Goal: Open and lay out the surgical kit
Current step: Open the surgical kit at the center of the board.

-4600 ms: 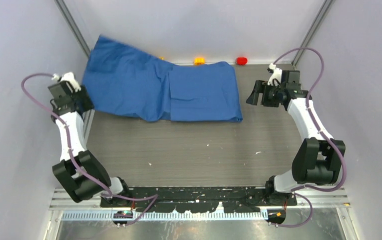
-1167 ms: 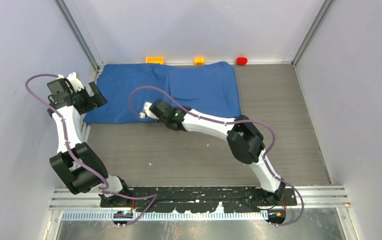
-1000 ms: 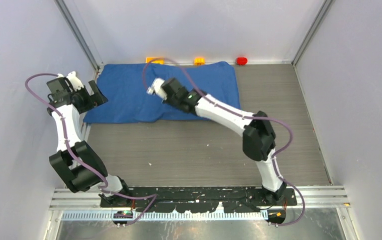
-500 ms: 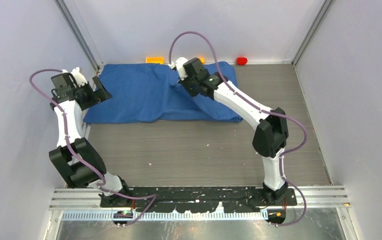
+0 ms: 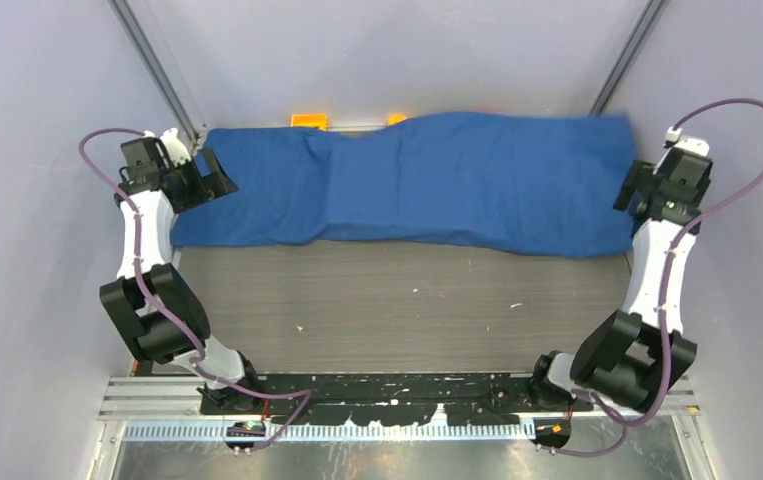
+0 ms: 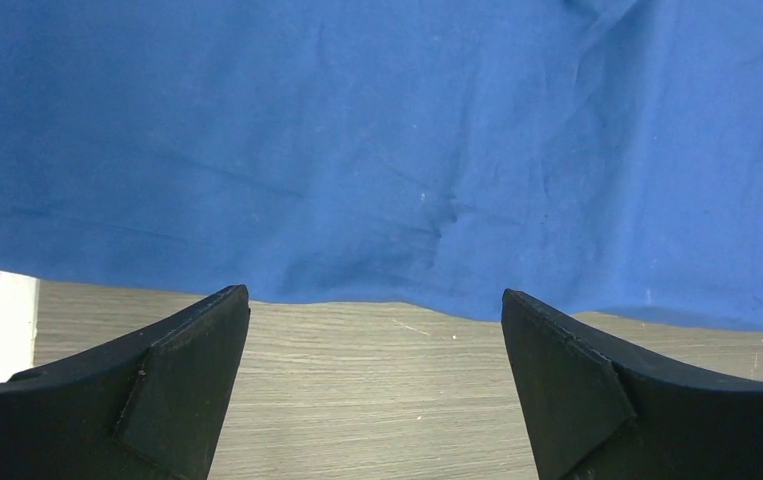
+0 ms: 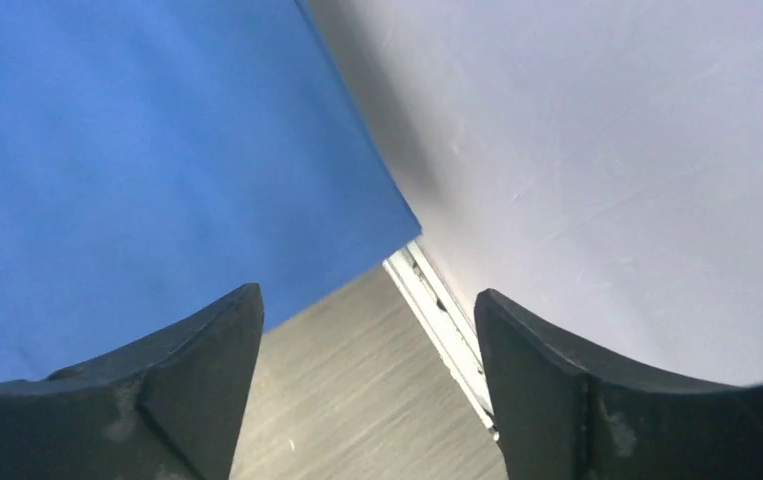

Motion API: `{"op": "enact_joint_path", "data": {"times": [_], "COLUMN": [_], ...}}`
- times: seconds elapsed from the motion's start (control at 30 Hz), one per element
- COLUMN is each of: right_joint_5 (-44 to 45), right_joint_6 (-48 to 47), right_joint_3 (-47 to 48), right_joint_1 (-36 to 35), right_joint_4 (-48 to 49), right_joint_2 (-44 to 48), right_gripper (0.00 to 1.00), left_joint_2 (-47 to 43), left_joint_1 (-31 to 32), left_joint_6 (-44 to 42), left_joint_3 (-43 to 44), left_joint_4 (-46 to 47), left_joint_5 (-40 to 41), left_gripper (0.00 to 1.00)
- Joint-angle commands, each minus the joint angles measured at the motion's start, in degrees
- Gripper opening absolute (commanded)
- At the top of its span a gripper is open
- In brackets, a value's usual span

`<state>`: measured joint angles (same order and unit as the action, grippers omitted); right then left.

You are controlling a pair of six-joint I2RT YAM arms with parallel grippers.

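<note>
While left claw (image 6: 373,292) and right claw (image 7: 367,290) gape empty, blue cloth (image 5: 427,185) lies between — orange block (image 5: 308,121) (behind) exposed.

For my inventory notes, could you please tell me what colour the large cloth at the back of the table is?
The cloth is plain blue, clearest in the top external view.

Your blue cloth wrap (image 5: 437,185), spread wide along the far side of the tabletop (image 5: 387,300), nearly wall to wall, softly creased, near edge wavy, anything beneath it hidden from you.
</note>
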<state>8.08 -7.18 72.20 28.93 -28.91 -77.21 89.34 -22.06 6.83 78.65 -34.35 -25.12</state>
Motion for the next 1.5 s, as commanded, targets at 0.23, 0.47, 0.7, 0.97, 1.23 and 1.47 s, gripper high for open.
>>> {"op": "enact_joint_path", "data": {"times": [0.23,0.47,0.7,0.97,1.23,1.47], "right_joint_5": [-9.3,-7.3,-12.4,-16.7,-17.6,-19.6], "right_joint_6": [1.5,-1.2,6.7,10.8,10.8,11.6], "right_joint_3": [-8.1,3.0,22.5,31.4,26.9,22.6], "right_joint_1": [-4.0,-19.5,-25.2,-27.1,-27.1,-27.1], "right_joint_4": [5.2,4.8,1.2,-2.5,-1.9,-0.5], "right_joint_2": [0.8,-13.0,-32.5,-38.3,-34.2,-32.1], "right_gripper": [0.88,0.88,0.85,0.83,0.83,0.82], "left_joint_2": [3.1,10.0,25.1,49.2,60.4,63.1], "left_joint_1": [1.1,8.1,13.5,20.7,23.3,24.6], "left_joint_6": [-4.1,-6.6,6.1,14.9,30.6,35.4], "left_joint_3": [1.2,6.9,22.1,55.3,65.7,65.0], "left_joint_4": [1.4,3.4,7.3,0.2,-1.1,-1.2], "left_joint_5": [0.6,1.3,0.0,7.8,8.7,9.7], "left_gripper": [1.0,1.0,0.95,0.93,0.88,0.8]}}
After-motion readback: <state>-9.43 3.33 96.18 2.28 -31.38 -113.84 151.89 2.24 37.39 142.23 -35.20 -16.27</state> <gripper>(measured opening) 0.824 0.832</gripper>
